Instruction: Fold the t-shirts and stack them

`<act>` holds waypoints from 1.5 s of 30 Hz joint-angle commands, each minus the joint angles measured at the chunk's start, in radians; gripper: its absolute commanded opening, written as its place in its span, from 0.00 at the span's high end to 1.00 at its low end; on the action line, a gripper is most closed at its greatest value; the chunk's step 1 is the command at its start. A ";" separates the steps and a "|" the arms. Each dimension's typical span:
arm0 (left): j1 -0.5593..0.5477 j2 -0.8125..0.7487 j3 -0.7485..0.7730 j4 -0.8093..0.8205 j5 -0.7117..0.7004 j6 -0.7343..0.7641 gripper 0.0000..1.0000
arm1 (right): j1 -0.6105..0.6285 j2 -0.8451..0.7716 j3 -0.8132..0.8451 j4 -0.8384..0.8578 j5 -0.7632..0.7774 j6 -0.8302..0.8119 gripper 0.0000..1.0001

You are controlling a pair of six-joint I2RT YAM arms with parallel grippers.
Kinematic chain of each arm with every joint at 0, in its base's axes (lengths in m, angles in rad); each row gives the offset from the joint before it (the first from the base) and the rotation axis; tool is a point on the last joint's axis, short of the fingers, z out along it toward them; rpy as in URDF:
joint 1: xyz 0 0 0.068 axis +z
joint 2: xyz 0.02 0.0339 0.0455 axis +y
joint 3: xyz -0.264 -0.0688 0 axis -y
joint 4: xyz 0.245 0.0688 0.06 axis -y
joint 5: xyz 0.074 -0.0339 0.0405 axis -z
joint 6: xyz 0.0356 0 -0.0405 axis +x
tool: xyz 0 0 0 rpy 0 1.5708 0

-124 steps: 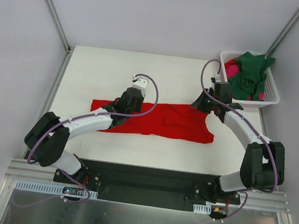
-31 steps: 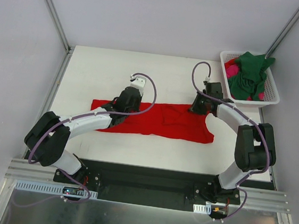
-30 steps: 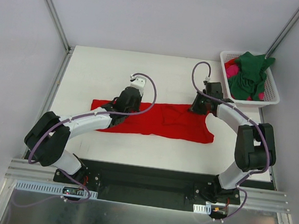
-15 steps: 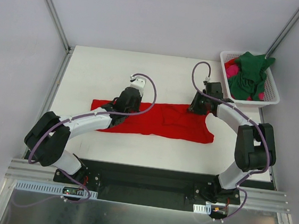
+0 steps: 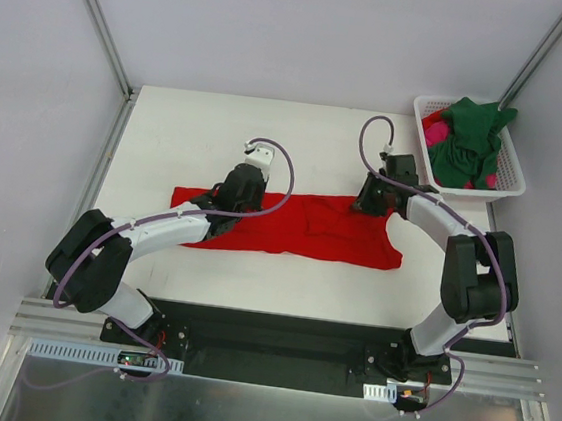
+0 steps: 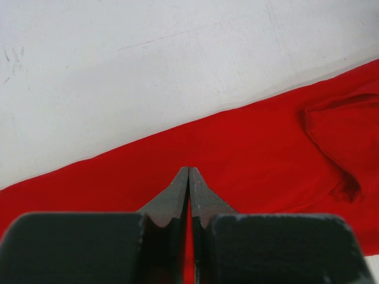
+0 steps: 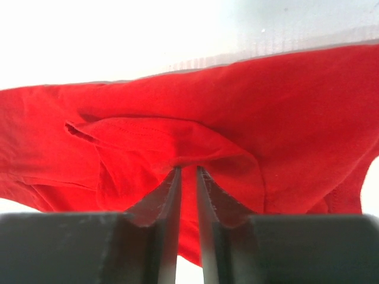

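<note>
Top external: the red t-shirt (image 5: pixel 304 228) lies spread across the middle of the tabletop (image 5: pixel 199 132); soft, light and limp, it is best pinched at a hem or fold; the left pincer (image 5: pixel 233 206) sits toward the shirt's 9 o'clock end, the right pincer (image 5: pixel 365 203) near 2 o'clock.

Left wrist: jaws together, tips above red cloth running from 9 to 3 o'clock.

Right wrist: jaws barely apart, apparently nipping a raised fold at 12 o'clock.

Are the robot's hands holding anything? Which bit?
The right gripper seems to pinch a raised fold of the red t-shirt. The left gripper is shut, tips above the shirt, holding nothing.
</note>
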 commanded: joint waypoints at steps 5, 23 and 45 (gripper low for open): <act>0.012 -0.011 -0.004 0.022 0.002 -0.006 1.00 | 0.016 0.014 0.001 -0.001 -0.029 -0.003 0.99; 0.012 -0.017 -0.002 0.013 -0.006 0.007 1.00 | 0.017 0.131 0.087 0.093 0.042 0.068 0.99; 0.022 -0.054 -0.033 0.006 -0.009 0.010 1.00 | 0.016 0.094 0.127 0.259 0.123 0.105 0.92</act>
